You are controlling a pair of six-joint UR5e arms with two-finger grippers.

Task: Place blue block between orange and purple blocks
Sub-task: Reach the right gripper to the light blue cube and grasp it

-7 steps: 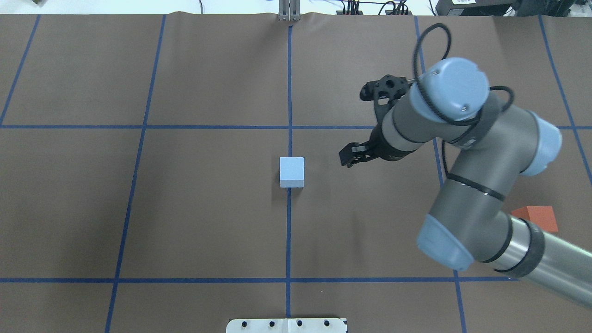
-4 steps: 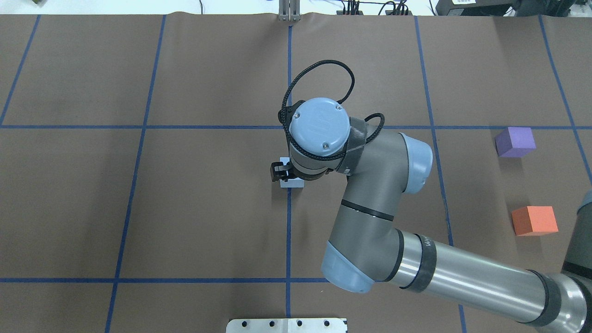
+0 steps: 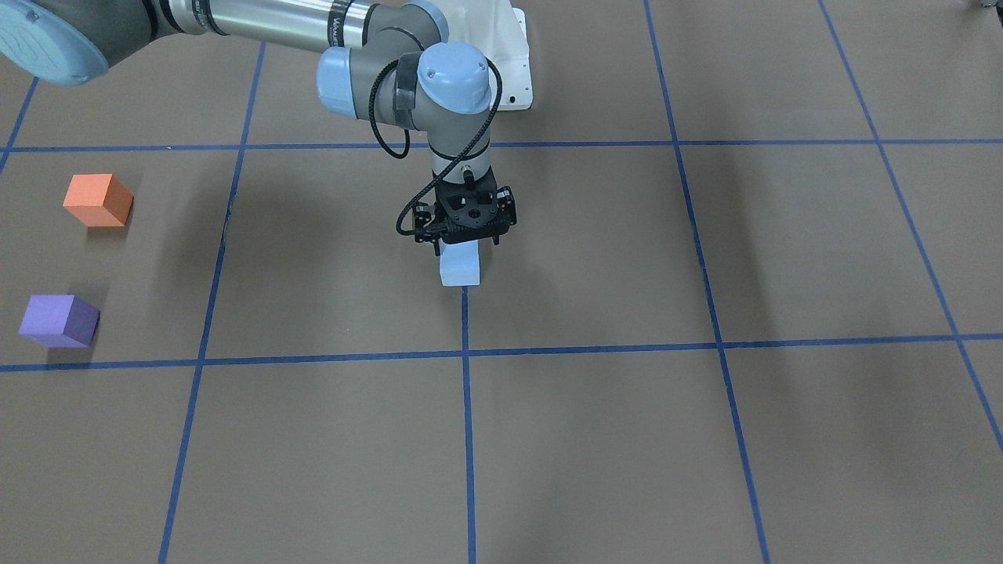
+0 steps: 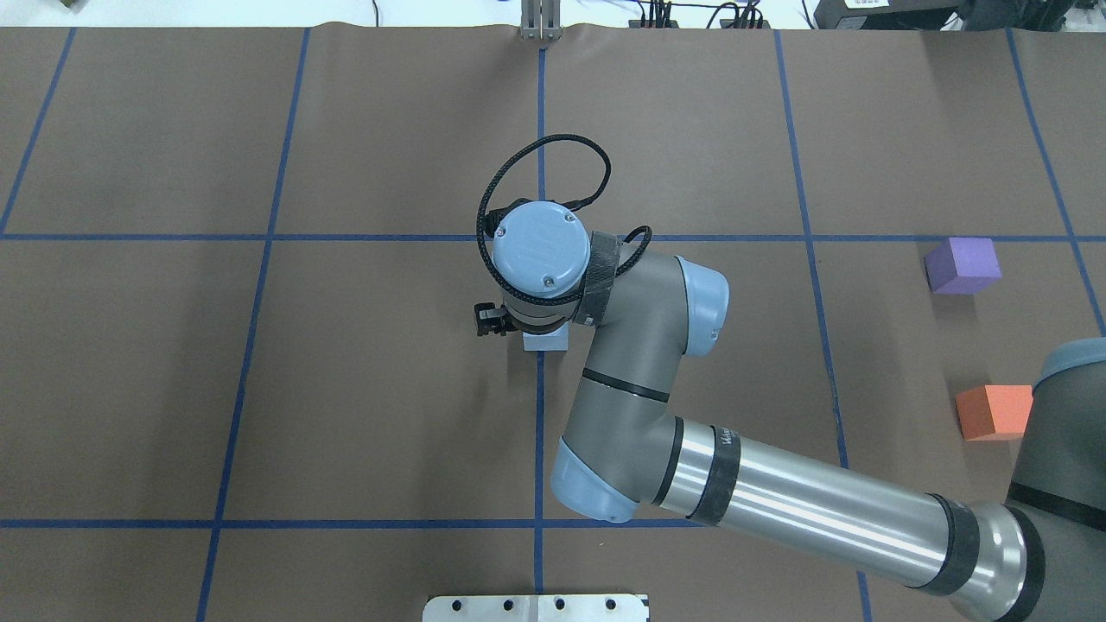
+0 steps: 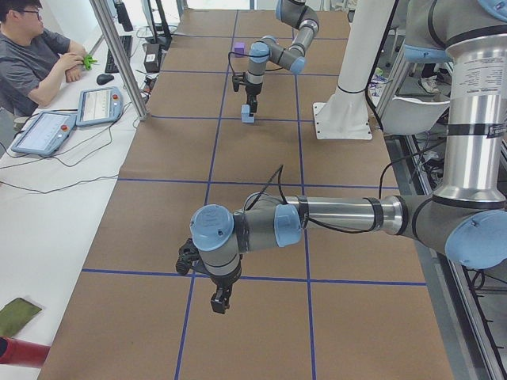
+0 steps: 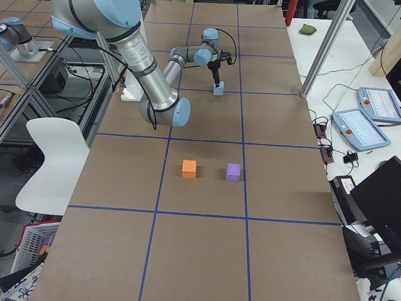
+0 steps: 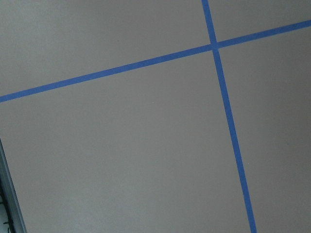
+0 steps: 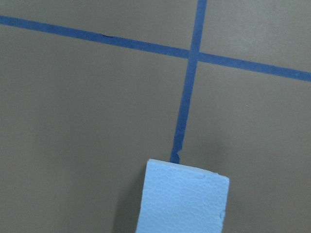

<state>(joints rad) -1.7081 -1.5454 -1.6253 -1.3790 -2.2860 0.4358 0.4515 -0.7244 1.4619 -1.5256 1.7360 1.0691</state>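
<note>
R tool (image 3: 465,244) w/ jaws parted astride pebbly foam blue block (image 3: 460,266), sharp-edged cuboid; L tool (image 5: 220,304) empty, whether open or shut can't tell.

one blue block (image 3: 460,266), one orange block (image 3: 97,200), one purple block (image 3: 59,320)

right arm (image 4: 804,510) | grey links; pale-blue caps (image 4: 537,250); silver tube; black braided cable (image 4: 557,138)
</note>
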